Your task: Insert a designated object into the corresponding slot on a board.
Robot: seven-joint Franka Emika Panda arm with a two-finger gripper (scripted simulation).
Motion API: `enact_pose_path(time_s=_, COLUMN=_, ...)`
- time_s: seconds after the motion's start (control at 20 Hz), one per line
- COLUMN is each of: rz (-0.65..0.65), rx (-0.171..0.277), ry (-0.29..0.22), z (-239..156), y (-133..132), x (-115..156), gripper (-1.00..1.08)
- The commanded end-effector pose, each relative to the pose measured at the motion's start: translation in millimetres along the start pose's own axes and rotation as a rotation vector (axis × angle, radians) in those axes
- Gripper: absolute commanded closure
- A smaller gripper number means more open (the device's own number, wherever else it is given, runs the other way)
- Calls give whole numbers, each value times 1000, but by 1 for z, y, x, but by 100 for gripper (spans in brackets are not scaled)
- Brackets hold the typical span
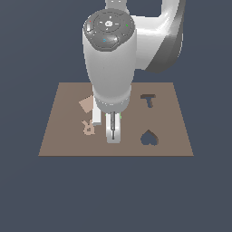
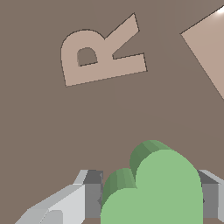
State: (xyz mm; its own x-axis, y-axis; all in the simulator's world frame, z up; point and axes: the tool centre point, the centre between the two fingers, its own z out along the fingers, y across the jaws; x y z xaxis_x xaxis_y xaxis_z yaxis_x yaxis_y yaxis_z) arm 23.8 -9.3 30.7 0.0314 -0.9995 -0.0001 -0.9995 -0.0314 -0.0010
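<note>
In the wrist view the bright-green heart piece [image 2: 157,188] sits between my two grey fingers [image 2: 89,197], which press on its sides. My gripper [image 2: 151,199] is shut on it. In the exterior view the gripper [image 1: 113,137] points straight down over the middle of the brown board [image 1: 167,93], and the arm hides the heart. The dark heart-shaped slot [image 1: 149,138] lies on the board towards the exterior view's right of the gripper, near the front edge, apart from it.
A dark T-shaped cutout [image 1: 148,100] lies behind the heart slot. A tan square [image 1: 86,104] and a tan R-shaped piece [image 1: 88,128] lie on the board at the exterior view's left of the gripper. Both also show in the wrist view: the square [image 2: 210,52], the R-shaped piece [image 2: 100,57].
</note>
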Motion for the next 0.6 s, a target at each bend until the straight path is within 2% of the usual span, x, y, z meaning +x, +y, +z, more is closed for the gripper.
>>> enact_pose_path(time_s=0.0, rz=0, rx=-1, ry=0, z=1, y=0, x=0, gripper=108)
enact_pose_path(time_s=0.55, rz=-15, rx=-1, ry=0, z=-3, y=-2, x=-2, gripper=108)
